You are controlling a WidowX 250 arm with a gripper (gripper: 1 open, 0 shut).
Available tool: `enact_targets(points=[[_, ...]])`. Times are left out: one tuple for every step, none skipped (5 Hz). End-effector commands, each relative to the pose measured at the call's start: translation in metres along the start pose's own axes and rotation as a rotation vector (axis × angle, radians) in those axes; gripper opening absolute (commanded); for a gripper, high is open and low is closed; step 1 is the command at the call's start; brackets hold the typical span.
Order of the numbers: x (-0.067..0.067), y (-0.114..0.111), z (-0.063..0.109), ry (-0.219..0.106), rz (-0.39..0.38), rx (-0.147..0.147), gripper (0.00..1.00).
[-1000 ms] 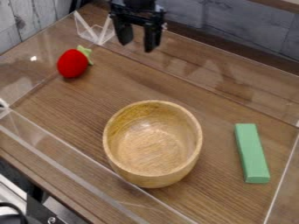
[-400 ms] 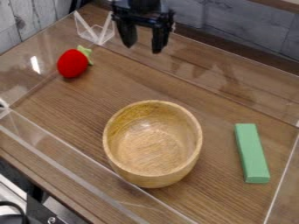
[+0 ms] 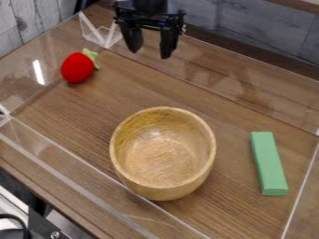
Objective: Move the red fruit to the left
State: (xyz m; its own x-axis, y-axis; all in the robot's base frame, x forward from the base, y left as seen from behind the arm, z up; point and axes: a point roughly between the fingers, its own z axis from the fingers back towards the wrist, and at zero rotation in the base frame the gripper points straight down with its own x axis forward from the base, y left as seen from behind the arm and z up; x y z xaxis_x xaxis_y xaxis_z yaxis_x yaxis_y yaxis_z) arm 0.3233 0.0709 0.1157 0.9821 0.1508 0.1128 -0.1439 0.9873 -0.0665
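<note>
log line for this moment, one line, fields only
gripper: open, empty, above table | red fruit: on table, left side, not held | wooden bowl: centre, empty | green block: right

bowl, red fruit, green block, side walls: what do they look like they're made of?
Bowl: wood, light with visible grain, satin finish.
Red fruit: probably plastic or rubber toy; smooth, uniform bright red, green leafy top.
Green block: flat, matte, even colour; foam or painted wood, can't tell which.
Side walls: clear acrylic-like sheet; see-through with glare streaks and bright edges.
</note>
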Motion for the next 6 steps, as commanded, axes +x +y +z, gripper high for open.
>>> enact_targets(points=[[0.007, 0.010, 0.029, -0.085, 0.002, 0.012, 1.00], [0.005, 0.016, 0.033, -0.095, -0.011, 0.014, 1.00], [0.008, 0.010, 0.026, -0.109, -0.008, 0.013, 1.00], [0.001, 0.005, 0.019, -0.079, -0.006, 0.012, 1.00], [-0.007, -0.008, 0.013, -0.055, 0.007, 0.009, 1.00], [-0.013, -0.025, 0.005, -0.040, 0.026, -0.007, 1.00]])
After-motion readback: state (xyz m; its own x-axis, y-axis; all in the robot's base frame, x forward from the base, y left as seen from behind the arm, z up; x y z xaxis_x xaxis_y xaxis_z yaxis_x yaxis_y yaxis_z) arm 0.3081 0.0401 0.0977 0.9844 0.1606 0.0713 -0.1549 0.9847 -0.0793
